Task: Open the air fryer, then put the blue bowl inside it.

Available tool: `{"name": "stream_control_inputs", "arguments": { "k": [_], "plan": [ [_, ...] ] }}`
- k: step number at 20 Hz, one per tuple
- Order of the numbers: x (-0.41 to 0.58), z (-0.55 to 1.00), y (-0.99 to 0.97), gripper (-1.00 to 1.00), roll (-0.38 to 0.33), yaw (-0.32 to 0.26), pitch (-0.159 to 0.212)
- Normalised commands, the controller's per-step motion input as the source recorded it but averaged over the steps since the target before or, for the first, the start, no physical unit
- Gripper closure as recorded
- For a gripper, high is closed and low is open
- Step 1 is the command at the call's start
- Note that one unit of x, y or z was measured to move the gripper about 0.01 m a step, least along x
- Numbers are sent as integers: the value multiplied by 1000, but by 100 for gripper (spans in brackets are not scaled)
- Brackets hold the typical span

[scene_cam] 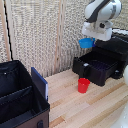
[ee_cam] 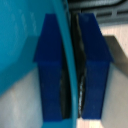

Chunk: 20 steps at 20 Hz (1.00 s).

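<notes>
Red cup (scene_cam: 83,85): seen upright on the wooden table (scene_cam: 90,107).
Black fabric case (scene_cam: 20,100): placed at eight o'clock.

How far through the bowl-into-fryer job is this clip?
Done: the air fryer drawer is pulled open. In hand: the end effector grips the blue bowl by its rim, raised above the drawer. Left: set it inside, release, withdraw.

You see a bright blue bowl (scene_cam: 86,43) under the white tool (scene_cam: 92,36), whose pads (ee_cam: 94,65) are deep blue (dark seams between), a matte black air fryer (scene_cam: 102,62), a red cup (scene_cam: 83,85) and a pale wood-grain worktop (scene_cam: 95,107).
</notes>
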Motion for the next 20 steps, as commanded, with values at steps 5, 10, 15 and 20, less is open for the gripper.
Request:
{"name": "stream_control_inputs", "arguments": {
  "k": [5, 10, 15, 20],
  "plan": [
    [2, -432, -465, 100, -2, -120, 103],
    [38, -366, -357, 100, 1, -73, 76],
    [205, -359, -418, 100, 0, -12, 35],
    [183, -531, -163, 100, -12, 71, 75]
  ]
}}
